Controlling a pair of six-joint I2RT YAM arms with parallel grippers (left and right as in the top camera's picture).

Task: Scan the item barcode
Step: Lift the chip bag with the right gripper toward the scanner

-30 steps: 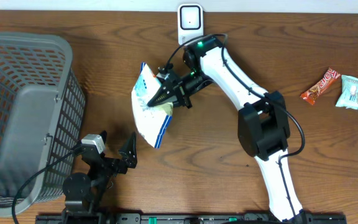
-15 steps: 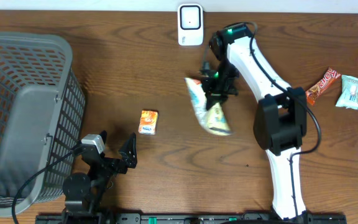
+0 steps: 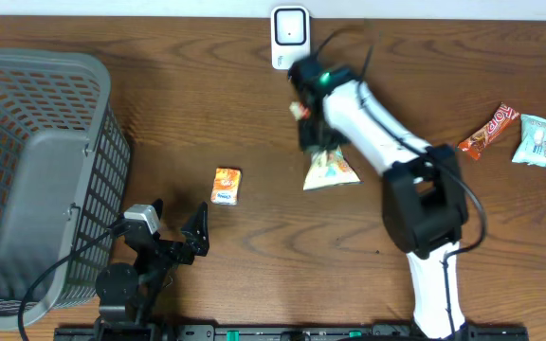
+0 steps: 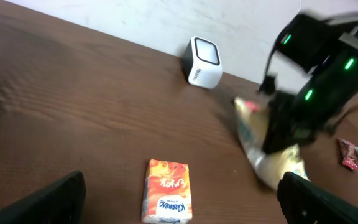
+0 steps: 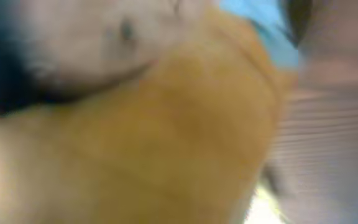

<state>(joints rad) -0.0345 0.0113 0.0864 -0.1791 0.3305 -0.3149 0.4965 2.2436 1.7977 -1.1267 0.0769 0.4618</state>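
The item is a white and yellow snack bag [image 3: 331,169] that is held low at the table top by my right gripper [image 3: 311,134], which is shut on the bag's top. It sits just in front of the white barcode scanner [image 3: 290,36] at the table's far edge. The arm is blurred with motion. In the left wrist view the bag [image 4: 272,155] is down at the table top by the dark right arm, to the right of the scanner [image 4: 204,61]. The right wrist view is filled by the blurred yellow bag [image 5: 166,137]. No barcode shows. My left gripper [image 3: 178,216] stands open near the front edge.
An orange tissue pack [image 3: 226,186] lies between the left gripper's fingers [image 4: 58,196] and the bag. A grey mesh basket [image 3: 27,170] fills the left side. A red candy bar [image 3: 488,131] and a teal packet [image 3: 536,142] lie at the far right.
The right arm has carried the bag from the left of centre to the right, then down to the table top, uncovering the tissue pack. The left arm has not moved.
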